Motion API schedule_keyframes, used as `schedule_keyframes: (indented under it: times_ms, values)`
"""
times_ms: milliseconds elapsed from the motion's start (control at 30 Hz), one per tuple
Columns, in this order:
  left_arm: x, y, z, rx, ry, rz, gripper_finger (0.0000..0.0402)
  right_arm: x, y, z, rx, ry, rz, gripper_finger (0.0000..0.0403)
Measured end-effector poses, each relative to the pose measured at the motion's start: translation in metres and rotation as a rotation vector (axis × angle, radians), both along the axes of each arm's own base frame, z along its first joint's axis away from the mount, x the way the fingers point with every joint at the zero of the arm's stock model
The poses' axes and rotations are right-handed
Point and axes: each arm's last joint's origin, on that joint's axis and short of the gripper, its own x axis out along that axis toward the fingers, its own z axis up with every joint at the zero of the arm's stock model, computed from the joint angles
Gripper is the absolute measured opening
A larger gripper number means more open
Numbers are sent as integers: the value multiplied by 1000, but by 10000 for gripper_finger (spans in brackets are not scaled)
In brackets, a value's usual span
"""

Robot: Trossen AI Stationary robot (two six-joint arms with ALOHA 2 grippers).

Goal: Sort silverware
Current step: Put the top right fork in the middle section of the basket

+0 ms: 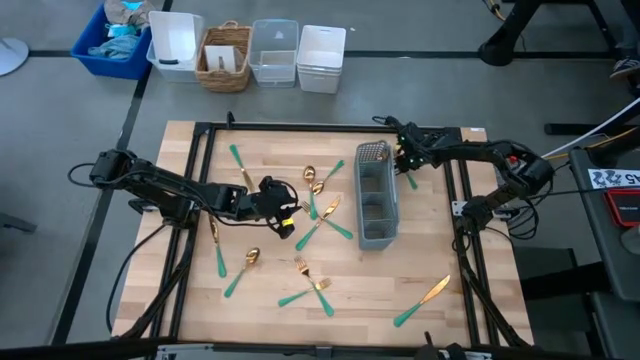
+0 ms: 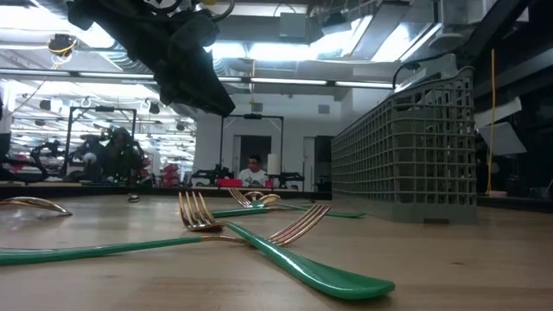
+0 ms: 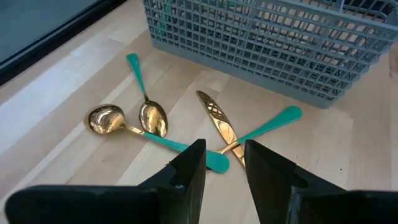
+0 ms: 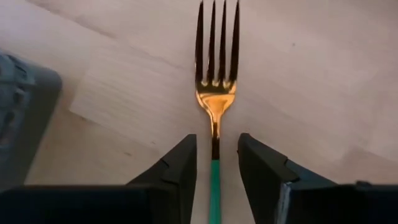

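Silverware, gold-headed with teal handles (image 1: 322, 222), lies scattered beside the grey mesh caddy (image 1: 377, 195); right hand (image 4: 215, 163) released around a fork (image 4: 216, 87), left hand (image 3: 222, 168) parted, empty.

Bright, even overhead light on the pale table (image 1: 480, 300) with soft shadows, ceiling strips (image 2: 285, 82) glaring white around twelve o'clock in the low view (far room hazy), and the near fork (image 2: 285, 250) blurs at six o'clock.

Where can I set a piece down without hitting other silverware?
Bare wood lies right of the caddy, above the lone knife, and along the near edge between that knife and the crossed forks. Left of the caddy is crowded: spoons, forks and the left pincer.
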Motion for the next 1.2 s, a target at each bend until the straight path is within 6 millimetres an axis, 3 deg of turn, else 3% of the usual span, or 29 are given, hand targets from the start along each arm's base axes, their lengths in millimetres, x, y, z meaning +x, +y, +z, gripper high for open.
schedule_keyframes:
  times_ms: [200,567,1200]
  values:
    - [0,0,0,0,0,0,104,3,0,-3,-10,21,5,110]
    - [0,0,0,1,1,-1,104,5,1,-3,21,-18,24,11]
    - [0,0,0,0,0,0,104,1,5,2,25,-24,27,10]
